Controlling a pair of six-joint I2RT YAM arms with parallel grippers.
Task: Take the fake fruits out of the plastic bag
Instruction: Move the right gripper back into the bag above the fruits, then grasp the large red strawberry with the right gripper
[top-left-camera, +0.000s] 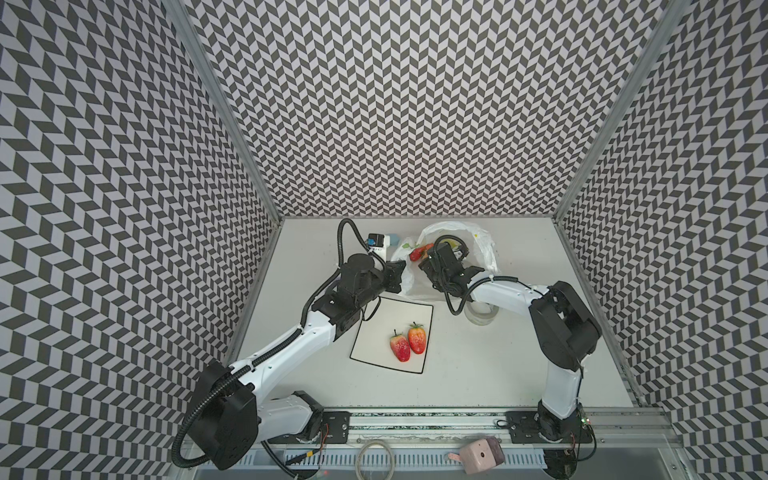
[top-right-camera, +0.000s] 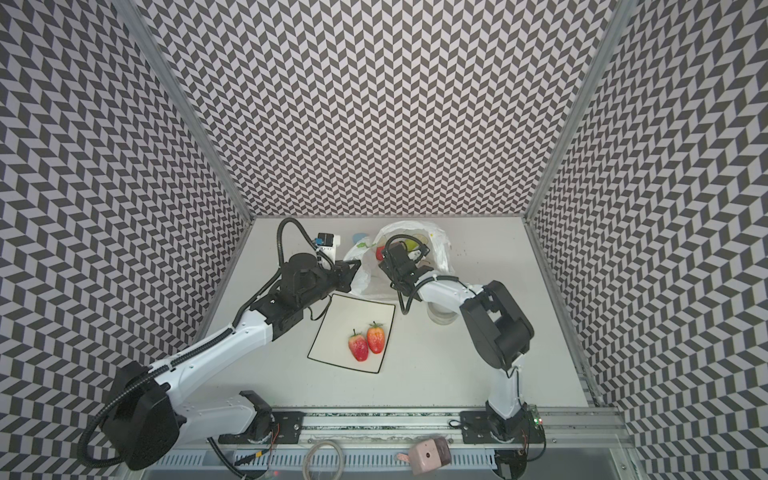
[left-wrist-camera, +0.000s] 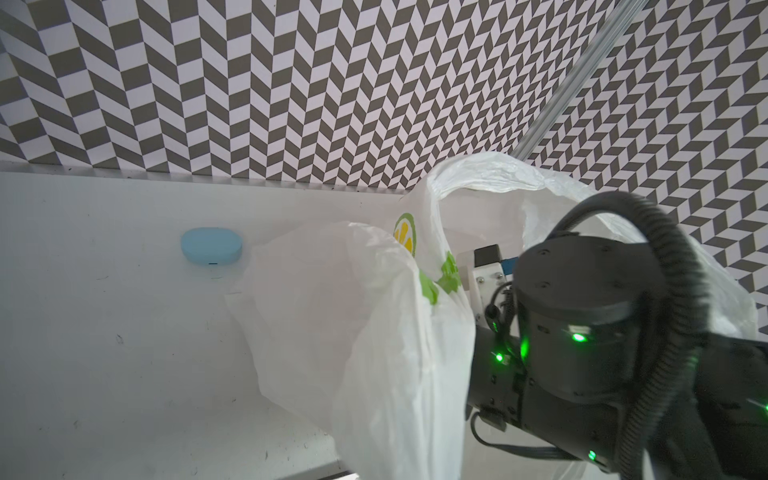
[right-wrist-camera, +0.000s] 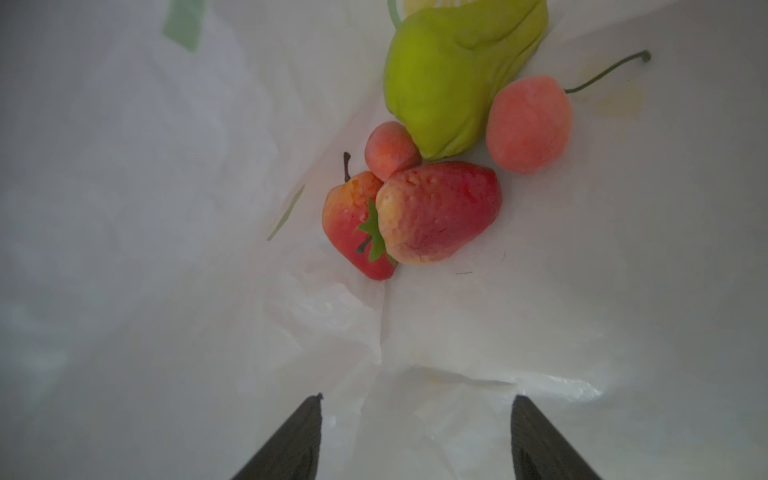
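While the left gripper (top-left-camera: 395, 272) is clamped on the edge of the bag (top-left-camera: 484, 245), the right gripper (right-wrist-camera: 415, 399) hangs inside it, jaws apart, above two strawberries (right-wrist-camera: 436, 212), a pear (right-wrist-camera: 449, 75) and two round fruits (right-wrist-camera: 528, 124); two more strawberries (top-left-camera: 417, 340) lie on the plate (top-left-camera: 382, 328)

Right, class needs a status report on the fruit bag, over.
Left tool shut on plastic bag. Right tool open inside, empty. Five fake fruits inside, path clear.

Plate (top-left-camera: 395, 316), blue blob (left-wrist-camera: 211, 246), tape roll (top-left-camera: 482, 318)
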